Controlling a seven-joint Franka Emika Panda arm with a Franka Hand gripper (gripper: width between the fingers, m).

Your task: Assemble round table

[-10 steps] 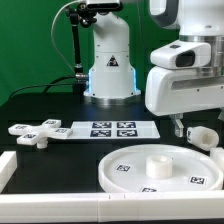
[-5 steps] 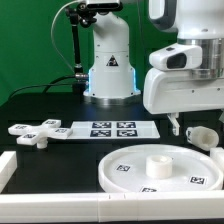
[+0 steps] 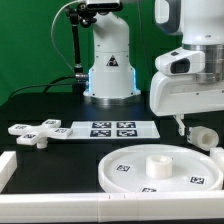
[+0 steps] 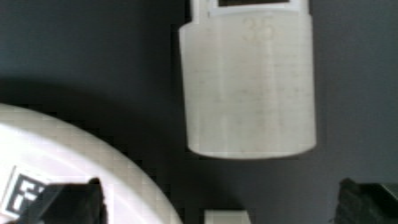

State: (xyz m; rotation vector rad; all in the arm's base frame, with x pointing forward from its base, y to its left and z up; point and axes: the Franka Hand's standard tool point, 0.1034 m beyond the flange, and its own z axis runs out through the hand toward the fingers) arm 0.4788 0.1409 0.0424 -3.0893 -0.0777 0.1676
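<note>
The large round disc [image 3: 160,172] lies flat at the front, with a raised hub in its middle. The short thick leg [image 3: 204,135] lies on its side just behind the disc at the exterior view's right. The cross-shaped foot [image 3: 35,132] lies at the left. My gripper [image 3: 186,127] hangs low next to the leg. In the wrist view the gripper [image 4: 217,203] is open and empty. The leg [image 4: 249,85] lies lengthwise just beyond the fingertips [image 4: 64,200], not between them. The disc's rim [image 4: 80,165] curves past one finger.
The marker board [image 3: 112,129] lies between the foot and the leg. The robot's base [image 3: 108,65] stands at the back. White bars [image 3: 60,180] edge the front and left of the black table. A small white piece [image 4: 222,216] shows at the wrist view's edge.
My arm has shifted a little toward the exterior view's right. The disc, leg and foot have not moved.
</note>
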